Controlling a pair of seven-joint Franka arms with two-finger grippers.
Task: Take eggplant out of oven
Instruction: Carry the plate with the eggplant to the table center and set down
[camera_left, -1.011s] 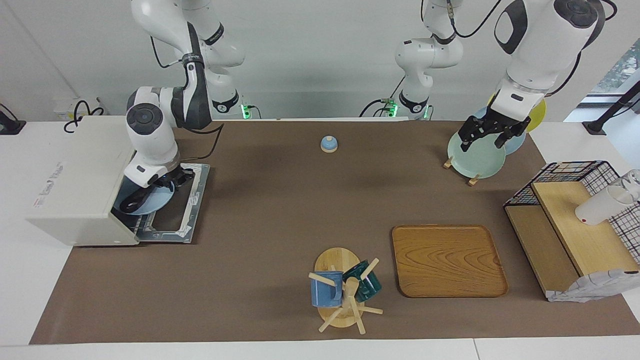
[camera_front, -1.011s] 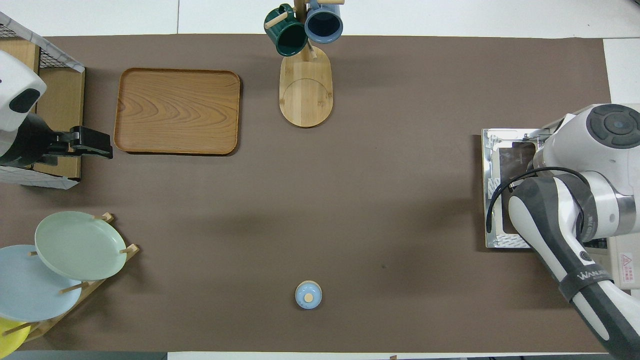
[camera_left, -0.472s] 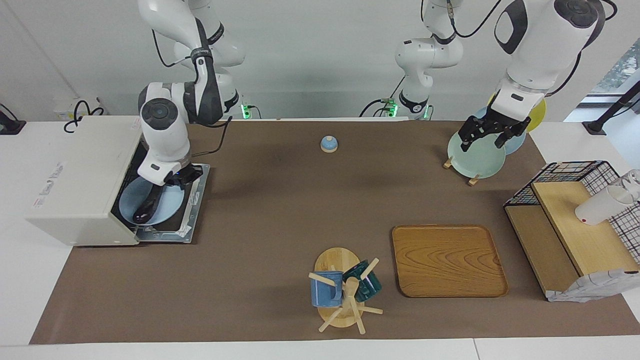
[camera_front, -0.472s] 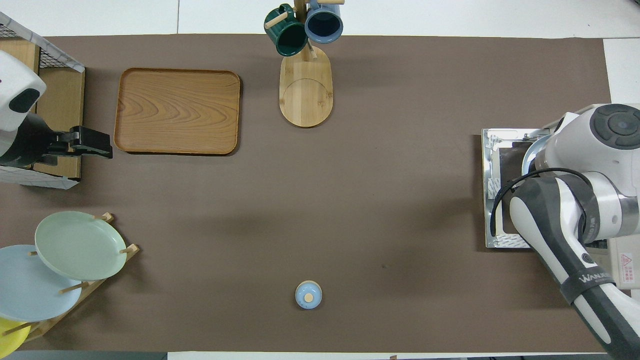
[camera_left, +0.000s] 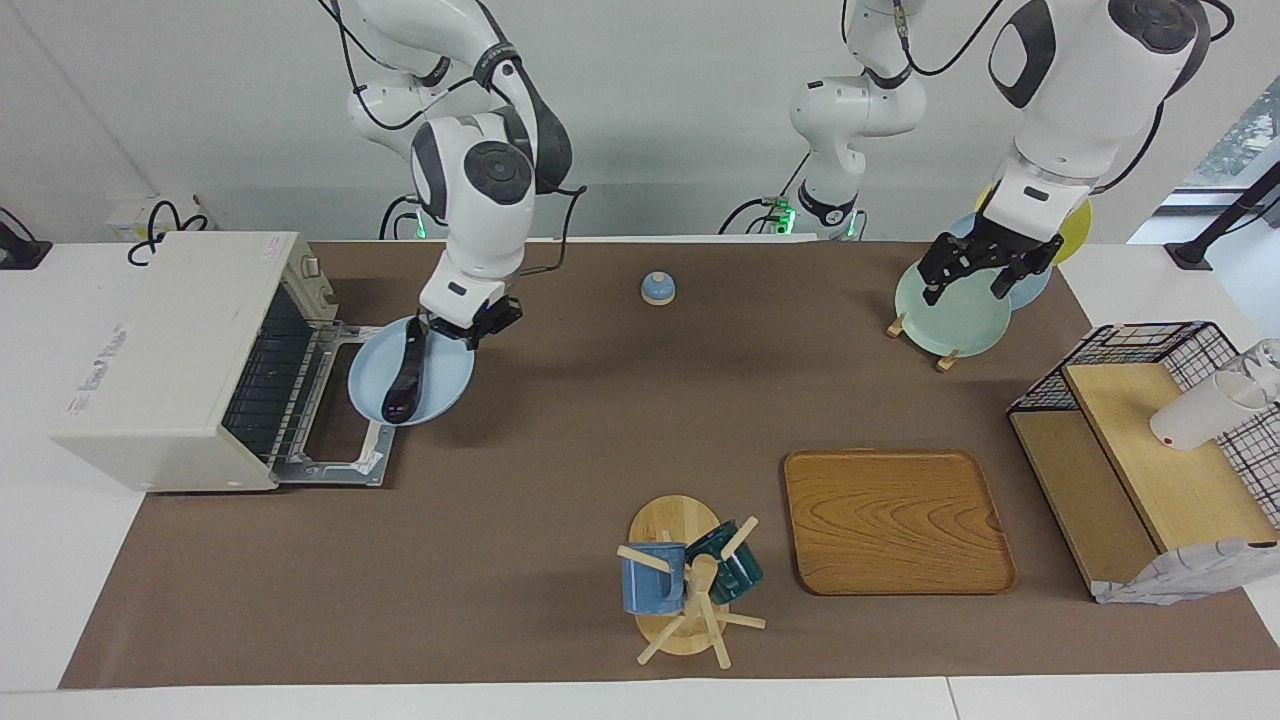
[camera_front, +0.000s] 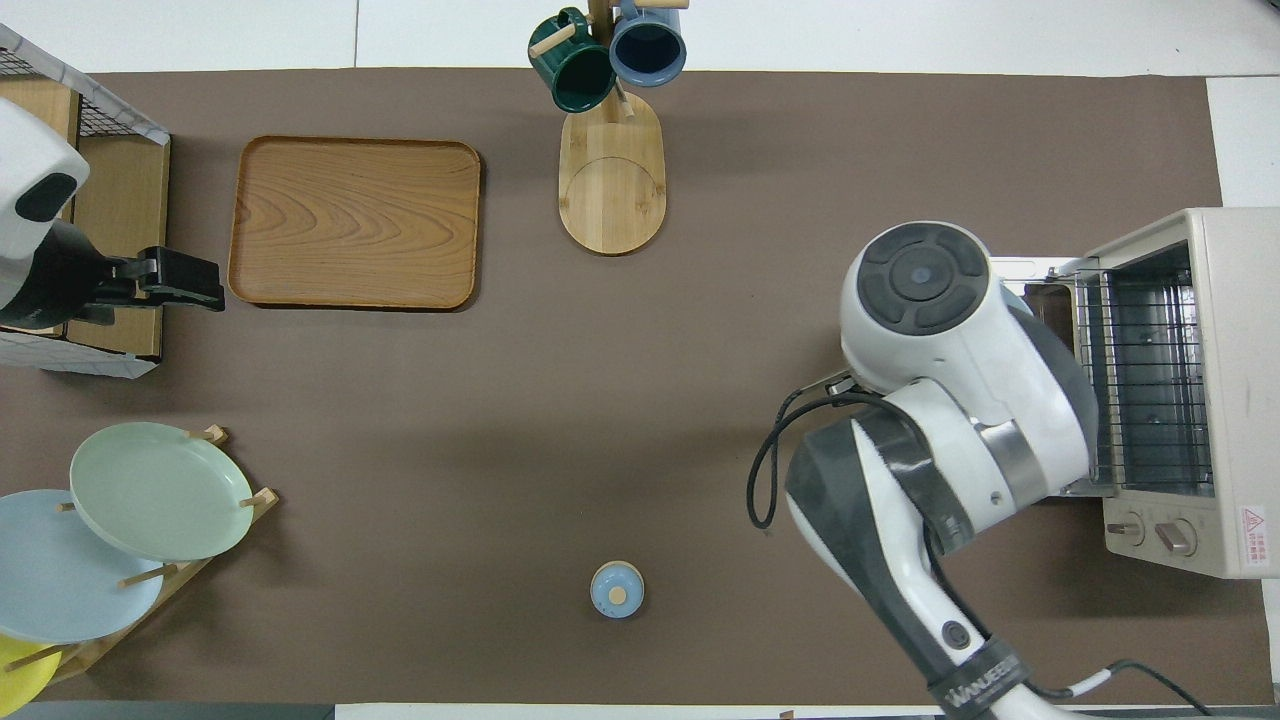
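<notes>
Right claw (camera_left: 470, 328) is clamped on the rim of a light blue plate (camera_left: 440, 385), plate held in the air just outside the oven (camera_left: 170, 360), over the edge of the dropped door (camera_left: 345, 440) and the brown mat. Eggplant (camera_left: 405, 375) lies lengthwise on the plate, one end right at the claw, the other end near the plate's free rim; it is out of the oven cavity, and the wire rack (camera_front: 1150, 380) inside looks bare. In the overhead view the right arm's own body hides plate and eggplant completely, so only the facing view is usable here. Left claw (camera_left: 985, 262) hangs by the wooden shelf box at the left arm's end of the counter, fingers apart, holding nothing; that arm waits. Judgement: extraction is basically done, what's left is setting the plate down on open mat. Risks: the grip is on one edge only, so the plate is cantilevered and any wrist tilt or quick stop could roll the glossy eggplant off the free rim. The plate could also pivot or slip in the clamp under the offset load. Lowering too close to the oven would catch the plate's underside on the open door's edge. I'd translate level toward mid-counter and descend slowly before releasing.
</notes>
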